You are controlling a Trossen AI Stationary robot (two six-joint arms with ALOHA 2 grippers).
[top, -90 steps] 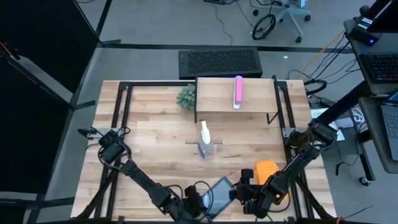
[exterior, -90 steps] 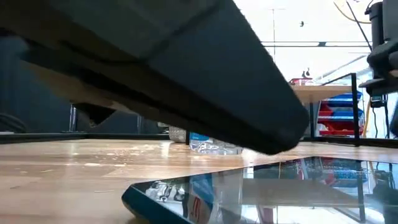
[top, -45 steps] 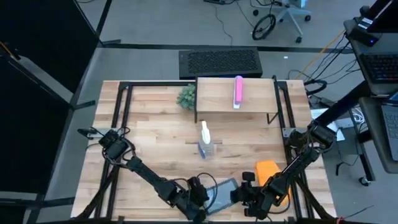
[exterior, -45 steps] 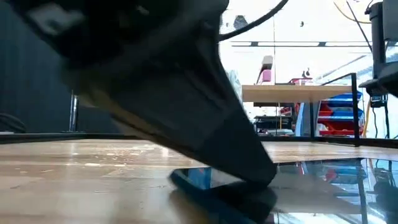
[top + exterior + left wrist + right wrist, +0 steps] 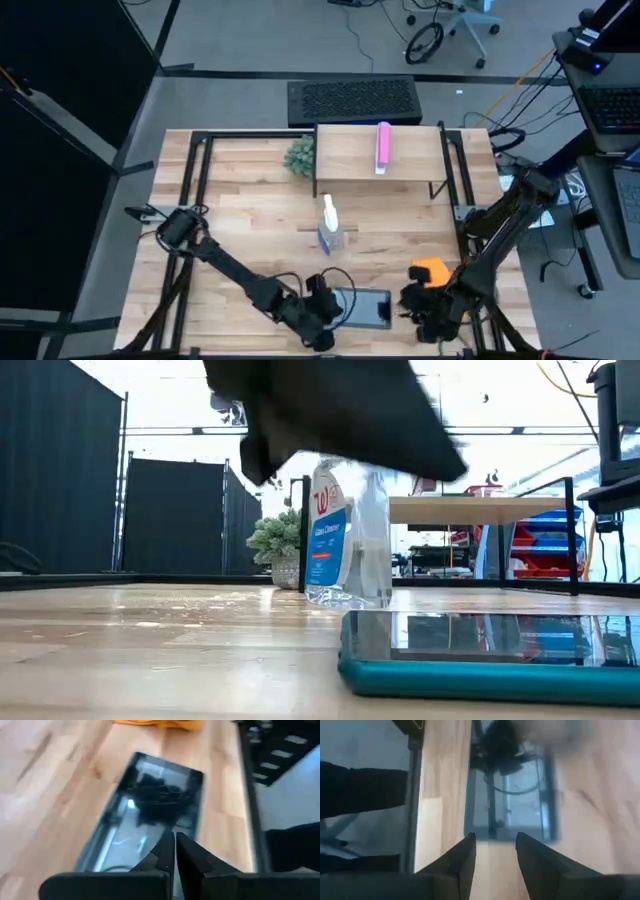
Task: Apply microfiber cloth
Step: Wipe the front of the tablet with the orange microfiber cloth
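Two grippers sit at the near edge of the desk [image 5: 250, 230], and both have just shifted. The left gripper [image 5: 322, 312] has its fingers [image 5: 167, 854] pressed together with nothing between them; a second ago it was tilting the tablet [image 5: 365, 307] up off the wood, and the tablet now lies flat, screen up, just right of that gripper. The right gripper [image 5: 432, 318] has its fingers [image 5: 462, 855] parted and empty, hanging over the desk just right of the tablet, having drawn a little away to the right. The orange cloth [image 5: 430, 270] lies bunched on the desk just beyond it, untouched and not on the tablet. My reading: the screen is now laid out ready, and picking up the cloth is the step ahead. Farther off stand a spray bottle [image 5: 330, 228], a small plant [image 5: 299, 155] and a raised shelf [image 5: 350, 155] bearing a pink bar [image 5: 383, 147].
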